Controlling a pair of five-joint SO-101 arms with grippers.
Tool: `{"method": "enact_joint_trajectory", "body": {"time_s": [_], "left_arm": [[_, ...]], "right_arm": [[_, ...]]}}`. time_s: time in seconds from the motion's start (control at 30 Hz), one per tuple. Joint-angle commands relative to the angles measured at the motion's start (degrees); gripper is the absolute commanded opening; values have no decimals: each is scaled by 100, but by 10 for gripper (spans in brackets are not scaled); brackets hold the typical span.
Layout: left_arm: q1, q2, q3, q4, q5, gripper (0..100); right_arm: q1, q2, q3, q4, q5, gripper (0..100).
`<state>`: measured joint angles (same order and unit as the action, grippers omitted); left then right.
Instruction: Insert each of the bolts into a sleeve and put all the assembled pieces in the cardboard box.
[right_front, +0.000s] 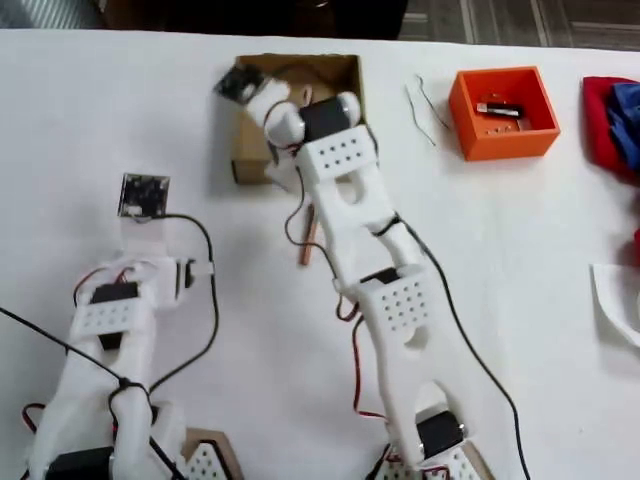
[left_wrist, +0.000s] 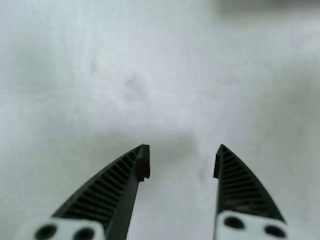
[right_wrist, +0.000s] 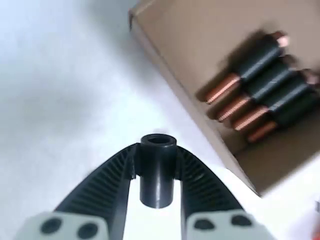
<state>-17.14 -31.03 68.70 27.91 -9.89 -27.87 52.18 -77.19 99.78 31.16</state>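
Clamping black sleeve (right_wrist: 158, 172) between right jaws | left jaws parted wide, empty

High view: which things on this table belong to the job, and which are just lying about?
Job in hand: cardboard box; assembled pieces inside it; black sleeve held in the right gripper; loose bolt lying outside the box.

Lying about: orange tray; thin wire; red and blue cloth.

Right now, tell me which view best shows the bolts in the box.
Right wrist view: four sleeved bolts lie together in the box. In the high view the right arm covers them; the left wrist view faces the table.
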Motion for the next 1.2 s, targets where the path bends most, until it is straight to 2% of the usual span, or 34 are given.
{"method": "enact_joint_trajectory", "body": {"time_s": [0.0, 0.2, 0.33, 0.47, 0.6, 0.77, 0.93, 1.03, 1.1, 1.17], "left_arm": [[-26, 9, -13, -44, -26, 230], [-26, 0, -145, 176, -26, 231], [-26, 0, -866, 1125, -26, 232], [-18, 0, -1886, 1890, 9, 232], [264, 9, -2686, 2092, 273, 230], [1231, 466, -3512, 2127, 1081, 230], [2040, 2295, -4822, 2479, 1345, 230], [2365, 3367, -5859, 2901, 1371, 230], [2576, 3851, -6554, 3024, 1855, 229], [2699, 4176, -7116, 3086, 2778, 229]], "right_arm": [[215, -892, -809, 189, -475, 24], [418, -2396, -26, 189, -862, 23], [444, -4031, 958, 189, -844, 23], [435, -6026, 2840, 189, -853, 23], [576, -7846, 5257, 66, -853, 23], [1420, -10114, 8132, -1262, -905, 23], [2360, -12031, 11112, -2765, -1275, 23], [3090, -12690, 12149, -3204, -1503, 23], [3389, -12954, 12422, -3275, -1512, 23], [3503, -13068, 12501, -3275, -1503, 23]]}}
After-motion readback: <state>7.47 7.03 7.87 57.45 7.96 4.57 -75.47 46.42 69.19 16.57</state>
